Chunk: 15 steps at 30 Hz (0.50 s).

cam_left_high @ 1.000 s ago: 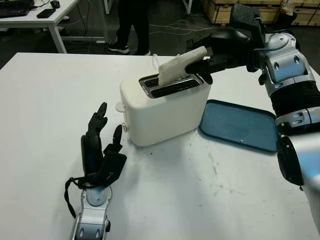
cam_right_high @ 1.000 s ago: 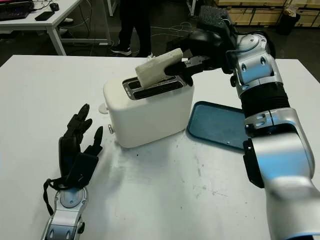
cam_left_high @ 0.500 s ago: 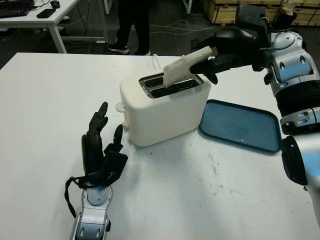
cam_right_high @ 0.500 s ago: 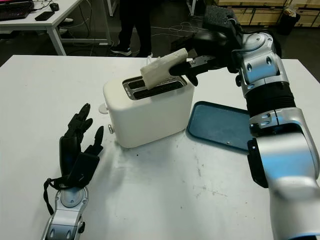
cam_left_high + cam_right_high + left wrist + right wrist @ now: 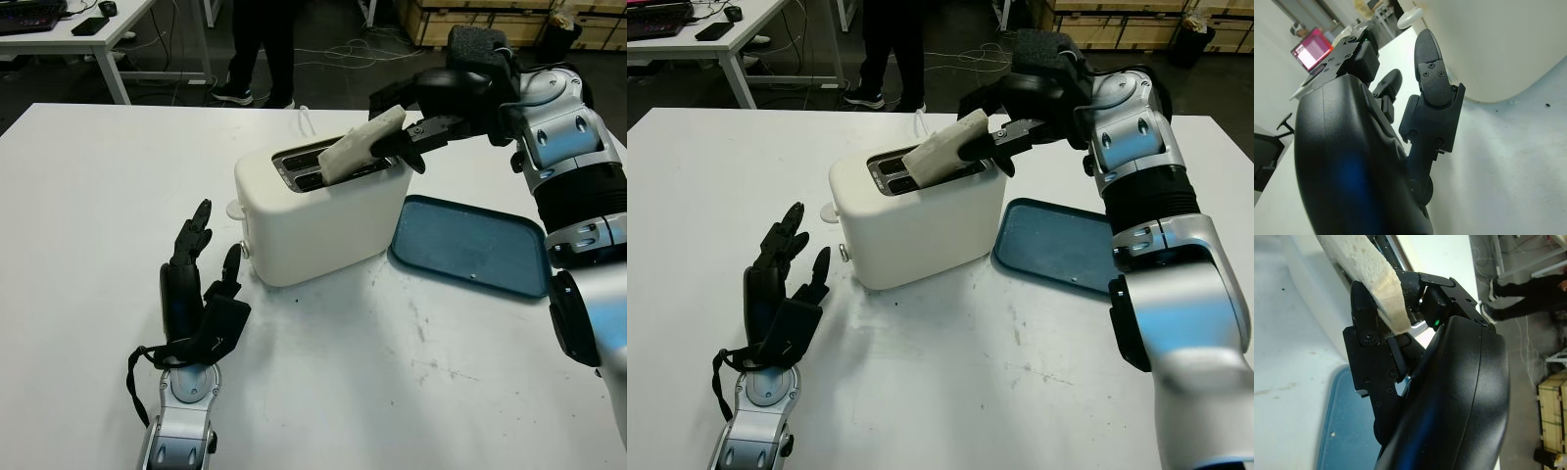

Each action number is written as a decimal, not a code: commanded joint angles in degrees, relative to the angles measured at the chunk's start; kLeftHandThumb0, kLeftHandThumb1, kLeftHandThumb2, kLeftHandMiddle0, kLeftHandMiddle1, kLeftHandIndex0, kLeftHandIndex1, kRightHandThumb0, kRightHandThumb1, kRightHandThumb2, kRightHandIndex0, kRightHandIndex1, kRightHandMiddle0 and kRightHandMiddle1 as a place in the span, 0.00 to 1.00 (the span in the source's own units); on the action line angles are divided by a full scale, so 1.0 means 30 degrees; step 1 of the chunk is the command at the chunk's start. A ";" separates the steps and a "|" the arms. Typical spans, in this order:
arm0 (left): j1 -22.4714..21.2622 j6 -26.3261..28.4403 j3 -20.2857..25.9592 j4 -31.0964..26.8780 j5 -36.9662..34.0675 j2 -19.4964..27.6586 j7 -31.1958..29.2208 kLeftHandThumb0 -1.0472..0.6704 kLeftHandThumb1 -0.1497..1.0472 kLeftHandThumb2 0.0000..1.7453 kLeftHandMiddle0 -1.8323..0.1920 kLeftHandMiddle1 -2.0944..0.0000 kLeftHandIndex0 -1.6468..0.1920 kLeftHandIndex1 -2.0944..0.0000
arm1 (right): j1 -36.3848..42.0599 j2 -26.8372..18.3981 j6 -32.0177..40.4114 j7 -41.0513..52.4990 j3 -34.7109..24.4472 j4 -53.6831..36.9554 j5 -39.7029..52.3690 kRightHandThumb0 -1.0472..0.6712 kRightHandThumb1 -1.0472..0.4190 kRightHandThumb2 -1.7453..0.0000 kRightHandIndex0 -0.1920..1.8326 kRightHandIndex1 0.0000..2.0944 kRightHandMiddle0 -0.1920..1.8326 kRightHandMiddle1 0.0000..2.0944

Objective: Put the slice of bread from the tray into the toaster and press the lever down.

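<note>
A white two-slot toaster (image 5: 313, 206) stands mid-table, its lever (image 5: 235, 209) on the left end. My right hand (image 5: 411, 132) is shut on the pale bread slice (image 5: 361, 145), which tilts with its lower end dipping into the toaster's near slot (image 5: 333, 174). In the right wrist view the bread slice (image 5: 1364, 269) sits pinched between the black fingers (image 5: 1369, 347). The blue tray (image 5: 470, 245) lies flat to the right of the toaster. My left hand (image 5: 201, 284) is open above the table, left of the toaster, near the lever end.
A person's legs (image 5: 257, 49) stand behind the table's far edge. A white desk (image 5: 69, 34) with dark devices is at the back left, wooden crates (image 5: 509, 15) at the back right. Bare white tabletop (image 5: 392, 382) stretches in front of the toaster.
My right hand has tipped the bread lower, so its lower end now dips into the near slot. The left hand has not moved.
</note>
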 commanded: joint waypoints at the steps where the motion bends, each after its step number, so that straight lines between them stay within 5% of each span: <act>1: 0.0021 -0.0379 0.0021 -0.0032 -0.0099 -0.0091 -0.0020 0.29 0.89 0.26 0.82 0.69 0.69 1.00 | 0.0108 -0.0036 0.0162 -0.0005 0.0024 -0.0279 -0.0107 0.40 0.09 0.85 0.61 0.83 0.41 0.81; 15: 0.0122 -0.0215 -0.0086 -0.0268 -0.0032 -0.0121 -0.0028 0.30 0.89 0.26 0.83 0.69 0.69 1.00 | 0.0179 0.0595 0.0669 -0.0191 0.0881 -0.0480 -0.0782 0.38 0.09 0.84 0.62 0.83 0.44 0.83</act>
